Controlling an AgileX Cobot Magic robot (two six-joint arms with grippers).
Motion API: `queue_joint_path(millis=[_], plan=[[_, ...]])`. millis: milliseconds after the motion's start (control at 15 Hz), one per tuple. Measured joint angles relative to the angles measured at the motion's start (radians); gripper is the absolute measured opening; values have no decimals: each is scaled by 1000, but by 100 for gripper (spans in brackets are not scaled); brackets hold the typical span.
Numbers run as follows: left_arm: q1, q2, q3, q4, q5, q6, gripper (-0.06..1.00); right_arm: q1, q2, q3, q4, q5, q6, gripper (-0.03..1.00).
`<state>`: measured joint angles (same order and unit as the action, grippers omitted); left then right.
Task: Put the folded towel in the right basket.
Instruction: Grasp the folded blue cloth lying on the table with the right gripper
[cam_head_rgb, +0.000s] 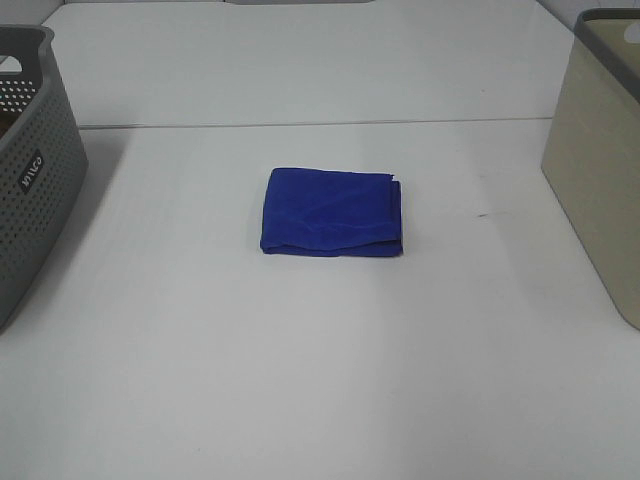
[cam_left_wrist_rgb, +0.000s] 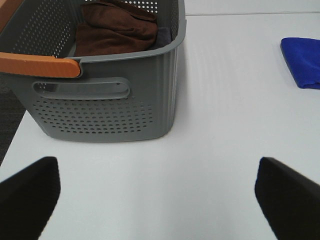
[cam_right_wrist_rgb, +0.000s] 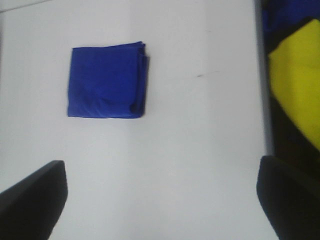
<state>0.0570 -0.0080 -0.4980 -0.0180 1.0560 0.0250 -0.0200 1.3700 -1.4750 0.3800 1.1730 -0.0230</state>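
A folded blue towel (cam_head_rgb: 332, 211) lies flat in the middle of the white table. It also shows in the right wrist view (cam_right_wrist_rgb: 107, 81) and at the edge of the left wrist view (cam_left_wrist_rgb: 303, 61). The right basket (cam_head_rgb: 603, 160) is beige and stands at the table's right edge; the right wrist view shows its rim (cam_right_wrist_rgb: 263, 85) with yellow cloth inside. My left gripper (cam_left_wrist_rgb: 157, 197) is open and empty, near the grey basket. My right gripper (cam_right_wrist_rgb: 160, 197) is open and empty, above the table and short of the towel. Neither arm shows in the exterior high view.
A grey perforated basket (cam_head_rgb: 32, 160) stands at the left edge; in the left wrist view the grey basket (cam_left_wrist_rgb: 107, 100) holds brown towels (cam_left_wrist_rgb: 117, 27) and has an orange handle (cam_left_wrist_rgb: 40, 65). A seam (cam_head_rgb: 320, 124) crosses the table behind the towel.
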Motion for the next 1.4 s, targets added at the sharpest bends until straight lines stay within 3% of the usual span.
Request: queue_joint_path(millis=[133,333,400,533,933,1400], plan=[[0,0,0,0,0,0,99,18,79,-6,97,-68,-41,98],[0,0,0,0,0,0,99,168,308,-14,162,-242,-53,97],[0,0,0,0,0,0,99,206,393,-36,168,-261,-54,97],[0,0,0,0,0,0,99,243,643,-168,179,-215,-61,97],[0,0,0,0,0,0,99,243,958,-435,157,-146,-9,97],[0,0,0,0,0,0,99,242,1087,-468,163,-137,36,96]])
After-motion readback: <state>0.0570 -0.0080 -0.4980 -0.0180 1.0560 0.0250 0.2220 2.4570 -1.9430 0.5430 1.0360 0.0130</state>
